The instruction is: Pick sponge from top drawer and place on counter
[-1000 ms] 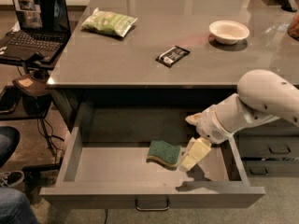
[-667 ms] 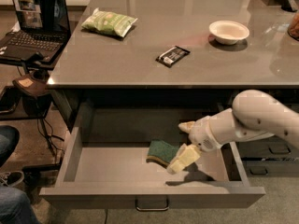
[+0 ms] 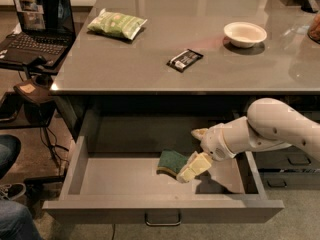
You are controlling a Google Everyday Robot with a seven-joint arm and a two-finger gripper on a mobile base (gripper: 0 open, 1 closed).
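Observation:
The sponge [image 3: 171, 161], dark green over yellow foam, lies on the floor of the open top drawer [image 3: 120, 179], right of its middle. My gripper [image 3: 187, 154] reaches into the drawer from the right and is open. Its near finger [image 3: 194, 167] lies against the sponge's right edge. Its far finger [image 3: 199, 132] is behind the sponge and apart from it. The white arm [image 3: 270, 129] crosses the drawer's right side. The grey counter [image 3: 150, 64] spans the top of the view above the drawer.
On the counter lie a light-green snack bag [image 3: 117, 24], a dark wrapped bar [image 3: 185, 60] and a white bowl [image 3: 245, 34]. A laptop [image 3: 35, 24] on a stand is at the left. Darker drawers [image 3: 295, 159] are at the right. A person's leg and shoe [image 3: 10, 184] show at the lower left.
My gripper has moved left and a little lower inside the drawer, from the sponge's right side to right against it. The sponge has not moved.

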